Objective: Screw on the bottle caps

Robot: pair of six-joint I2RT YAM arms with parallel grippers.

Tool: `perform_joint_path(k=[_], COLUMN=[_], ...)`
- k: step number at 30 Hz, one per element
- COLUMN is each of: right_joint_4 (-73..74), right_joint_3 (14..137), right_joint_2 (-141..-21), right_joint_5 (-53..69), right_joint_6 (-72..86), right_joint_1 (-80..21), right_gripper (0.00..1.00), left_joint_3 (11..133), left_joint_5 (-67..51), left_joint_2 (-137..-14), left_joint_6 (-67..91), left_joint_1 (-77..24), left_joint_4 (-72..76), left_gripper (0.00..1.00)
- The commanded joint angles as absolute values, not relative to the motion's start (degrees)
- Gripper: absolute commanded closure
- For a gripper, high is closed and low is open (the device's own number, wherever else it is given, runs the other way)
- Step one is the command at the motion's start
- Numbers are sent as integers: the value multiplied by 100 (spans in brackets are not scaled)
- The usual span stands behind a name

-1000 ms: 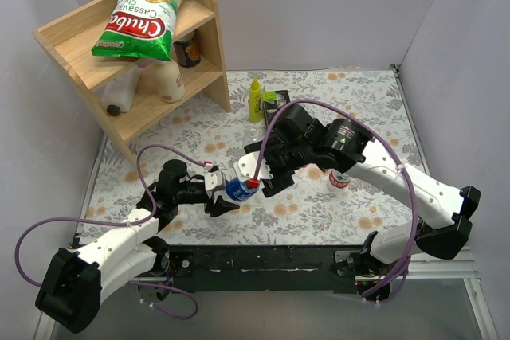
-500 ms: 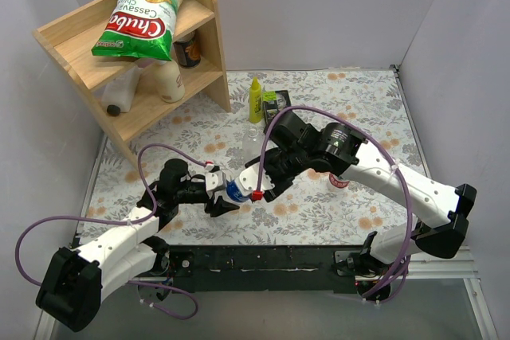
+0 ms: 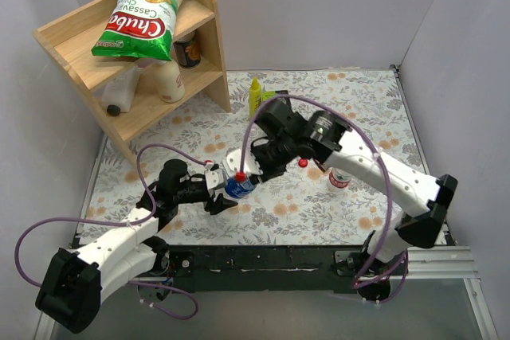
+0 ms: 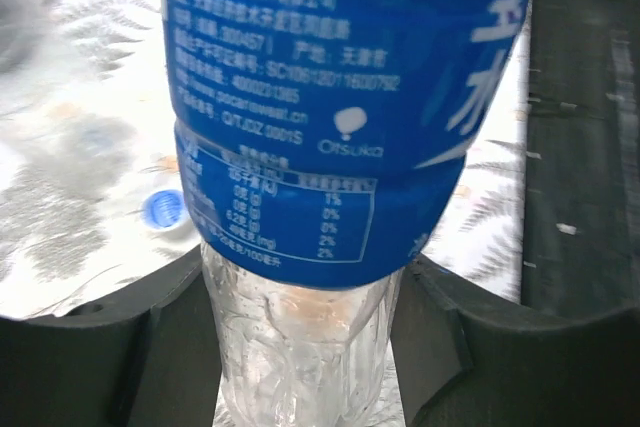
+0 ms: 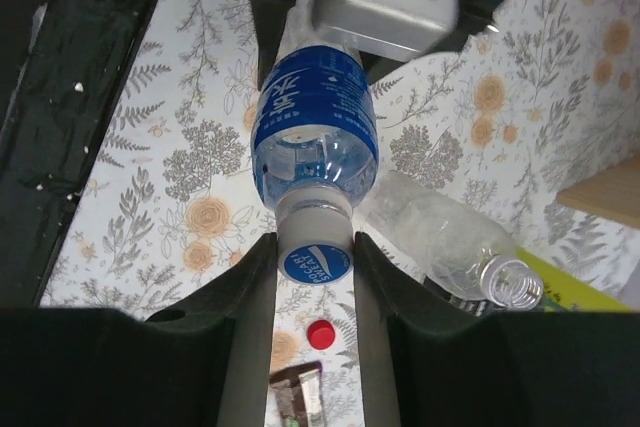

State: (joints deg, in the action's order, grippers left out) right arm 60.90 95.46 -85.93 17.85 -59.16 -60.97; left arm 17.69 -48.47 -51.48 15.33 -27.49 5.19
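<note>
My left gripper (image 3: 219, 193) is shut on the blue-labelled bottle (image 3: 236, 186), which it holds tilted above the mat. In the left wrist view its jaws (image 4: 305, 347) clamp the clear base of that bottle (image 4: 340, 97). My right gripper (image 5: 315, 247) is shut on the blue cap (image 5: 315, 263), which sits on the bottle's neck. A red cap (image 5: 321, 333) (image 3: 303, 162) lies loose on the mat. Another blue cap (image 4: 162, 209) lies on the mat too. The unlabelled bottle (image 5: 440, 242) lies on its side, uncapped. The red-and-white-labelled bottle (image 3: 340, 178) stands by the right arm.
A wooden shelf (image 3: 119, 61) at the back left carries a chips bag (image 3: 142, 17) and cream bottles. A yellow squeeze bottle (image 3: 255, 97) stands at the back of the mat. A small packet (image 5: 300, 392) lies near the red cap.
My right gripper has stayed at the bottle's neck and closed on the blue cap. The left gripper and its bottle have stayed put.
</note>
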Motion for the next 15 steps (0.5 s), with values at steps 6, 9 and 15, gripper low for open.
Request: perform_joint_path(k=[6,9,15], right_joint_4=[7296,7294,7392], right_joint_3=[10101,10396,11723], right_joint_2=[-10232,-10344,-10310], right_joint_5=[4930,4729,3912], right_joint_6=[-2180,-2040,-2301], right_joint_1=[-4799,-4799,-4720], right_gripper=[89,89,40], left_joint_3=[1916,1995,2197], left_joint_5=[-3068,-3137,-3584], left_joint_2=[-4596,-4649,-4720], left_joint_6=[1495,1634,1452], left_joint_1=[-2795,-2804,-2804], left_joint_4=[1477,1284,468], left_gripper=[100,100,100])
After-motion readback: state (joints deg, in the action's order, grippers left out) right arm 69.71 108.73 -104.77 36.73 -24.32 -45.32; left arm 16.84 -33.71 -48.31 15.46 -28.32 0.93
